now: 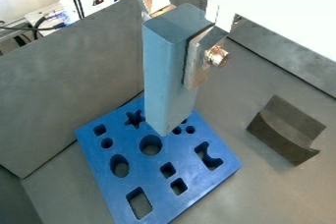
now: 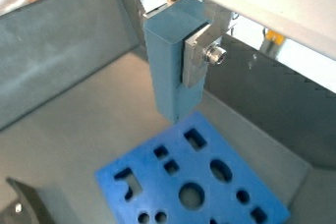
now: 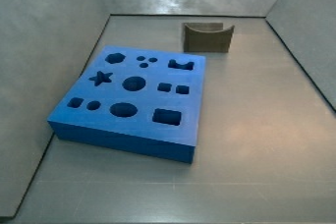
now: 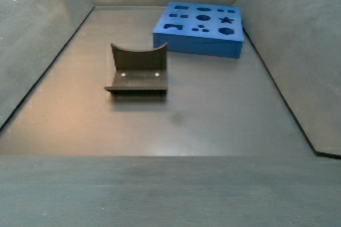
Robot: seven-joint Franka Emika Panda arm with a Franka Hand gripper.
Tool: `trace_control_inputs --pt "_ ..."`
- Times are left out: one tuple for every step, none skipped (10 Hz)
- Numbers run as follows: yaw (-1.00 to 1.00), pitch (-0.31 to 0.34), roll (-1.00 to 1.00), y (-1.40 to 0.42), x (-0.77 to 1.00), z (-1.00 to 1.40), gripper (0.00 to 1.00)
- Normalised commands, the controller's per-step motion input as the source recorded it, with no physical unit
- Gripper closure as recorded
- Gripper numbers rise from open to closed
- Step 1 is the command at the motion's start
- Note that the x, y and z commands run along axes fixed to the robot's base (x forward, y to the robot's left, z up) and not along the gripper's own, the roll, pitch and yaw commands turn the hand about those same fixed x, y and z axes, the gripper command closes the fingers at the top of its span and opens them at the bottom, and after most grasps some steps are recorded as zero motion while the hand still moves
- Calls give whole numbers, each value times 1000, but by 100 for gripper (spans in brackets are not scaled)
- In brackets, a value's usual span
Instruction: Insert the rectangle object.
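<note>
My gripper [image 1: 178,56] is shut on the rectangle object [image 1: 164,81], a pale-blue smooth bar, and holds it upright by its upper end. One silver finger [image 1: 199,63] presses the bar's side; the opposite finger is hidden behind the bar. Both wrist views show the bar [image 2: 171,81] in my gripper [image 2: 178,56], hanging above the blue board [image 1: 105,135] without touching it. Its lower end hides part of the board near the star hole. The board's large rectangular hole [image 1: 140,202] lies at a corner. Neither gripper nor bar shows in the side views.
The blue board [image 3: 125,141] with several shaped holes lies on the grey floor, also in a side view [image 4: 197,47] and a wrist view [image 2: 217,194]. A dark olive U-shaped block [image 3: 207,37] stands apart from it [image 4: 136,72]. Grey walls enclose the floor.
</note>
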Motion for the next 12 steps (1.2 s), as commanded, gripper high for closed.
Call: trace_control_inputs --pt "-127 39 -1 429 -179 -836 100" --pt "-83 -37 -25 232 -98 -576 100" --pt "-56 -38 -23 125 -54 -367 100" --pt "-42 -22 -17 82 -10 -175 100" --pt "-73 184 76 -314 302 674 100" --pt "-46 217 86 -283 256 605 100" --pt "-13 220 85 -180 194 374 100" --pt "-6 190 76 -133 169 231 100" --pt "-1000 0 0 -69 0 -206 100" --pt "-1000 0 0 -66 0 -214 100" --pt "-1000 0 0 -69 0 -211 100" --pt "-1000 -3 0 -71 0 -254 100"
